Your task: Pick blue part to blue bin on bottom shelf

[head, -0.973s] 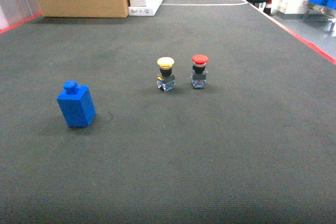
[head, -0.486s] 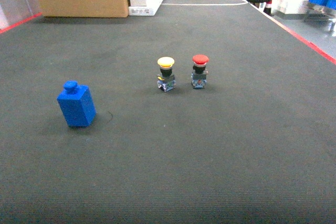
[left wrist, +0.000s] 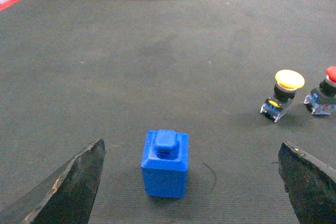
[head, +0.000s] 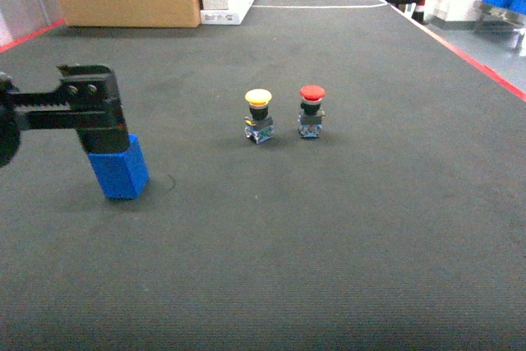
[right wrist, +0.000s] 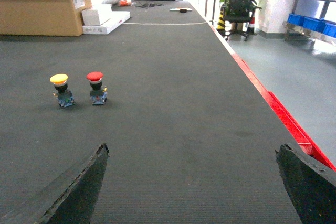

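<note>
Blue part [left wrist: 165, 164] bears no readable writing; upright on mat [left wrist: 157, 66].

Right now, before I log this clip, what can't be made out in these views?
- Head view: the left gripper hides the top of the small blue boxy part; contact cannot be told.
- Right wrist view: the blue bins on the steel rack are cut by the right edge; which is the target is unclear.
- The right gripper shows fingertips only.
</note>
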Available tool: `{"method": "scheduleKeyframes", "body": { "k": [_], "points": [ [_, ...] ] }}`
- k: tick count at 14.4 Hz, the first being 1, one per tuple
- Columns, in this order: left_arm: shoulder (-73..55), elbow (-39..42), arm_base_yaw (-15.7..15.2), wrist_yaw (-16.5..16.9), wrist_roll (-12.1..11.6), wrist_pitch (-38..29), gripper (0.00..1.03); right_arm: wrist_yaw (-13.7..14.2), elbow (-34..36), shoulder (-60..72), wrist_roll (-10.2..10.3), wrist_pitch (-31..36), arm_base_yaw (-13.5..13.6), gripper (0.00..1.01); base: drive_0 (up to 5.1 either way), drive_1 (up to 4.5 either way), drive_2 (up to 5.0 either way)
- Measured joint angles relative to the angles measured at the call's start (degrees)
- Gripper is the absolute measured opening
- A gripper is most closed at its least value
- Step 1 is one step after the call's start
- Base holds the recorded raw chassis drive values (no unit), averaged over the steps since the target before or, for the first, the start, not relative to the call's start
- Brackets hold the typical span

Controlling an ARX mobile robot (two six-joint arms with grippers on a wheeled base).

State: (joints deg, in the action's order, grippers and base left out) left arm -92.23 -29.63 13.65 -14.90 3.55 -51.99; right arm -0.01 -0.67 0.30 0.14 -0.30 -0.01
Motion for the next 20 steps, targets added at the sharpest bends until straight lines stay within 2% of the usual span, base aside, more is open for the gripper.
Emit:
{"method": "scheduleKeyframes", "body": {
  "k": [3, 7, 11, 12, 13, 14, 15, 20],
  "points": [
    [-15.54, -7.85, -2.78, 1.70, -2.12, -3.13, 0.98, 0.00, 0.00, 0.00, 0.00, 0.00, 0.00, 0.98, 0.0, 0.00, 0.0],
    [-25.44, -15.28, -3.96, 3.78, -4.00, -2.75, 0.98, 0.00, 0.00, 0.00, 0.00, 0.00, 0.00, 0.98, 0.0, 0.00, 0.0],
    [-33.00, -22.38, -5.66, 4.35, -4.02, -1.33, 0.98, 0.00, 0.00, 0.00, 0.00, 0.00, 0.00, 0.98, 0.0, 0.00, 0.0],
    [-35.06, -24.68, -6.12, 5.35, -4.04, 0.07, 0.84, -0.02, 0.00, 0.00, 0.00, 0.00, 0.00, 0.98, 0.0, 0.00, 0.0],
    [-35.26, -25.05, -6.38, 5.95, -4.04, 0.70, 0.59, 0.00, 0.00, 0.00, 0.00, 0.00, 0.00, 0.98, 0.0, 0.00, 0.0],
    [-35.26, -25.07, -6.38, 5.97, -4.04, 0.59, 0.48, 0.00, 0.00, 0.00, 0.00, 0.00, 0.00, 0.98, 0.0, 0.00, 0.0],
    [-35.26, -25.07, -6.43, 5.99, -4.09, 0.39, 0.45, 0.00, 0.00, 0.00, 0.00, 0.00, 0.00, 0.98, 0.0, 0.00, 0.0],
    [-33.83, -22.14, -6.54, 5.97, -5.18, -2.05, 0.44, 0.00, 0.00, 0.00, 0.00, 0.00, 0.00, 0.98, 0.0, 0.00, 0.0]
  ]
}}
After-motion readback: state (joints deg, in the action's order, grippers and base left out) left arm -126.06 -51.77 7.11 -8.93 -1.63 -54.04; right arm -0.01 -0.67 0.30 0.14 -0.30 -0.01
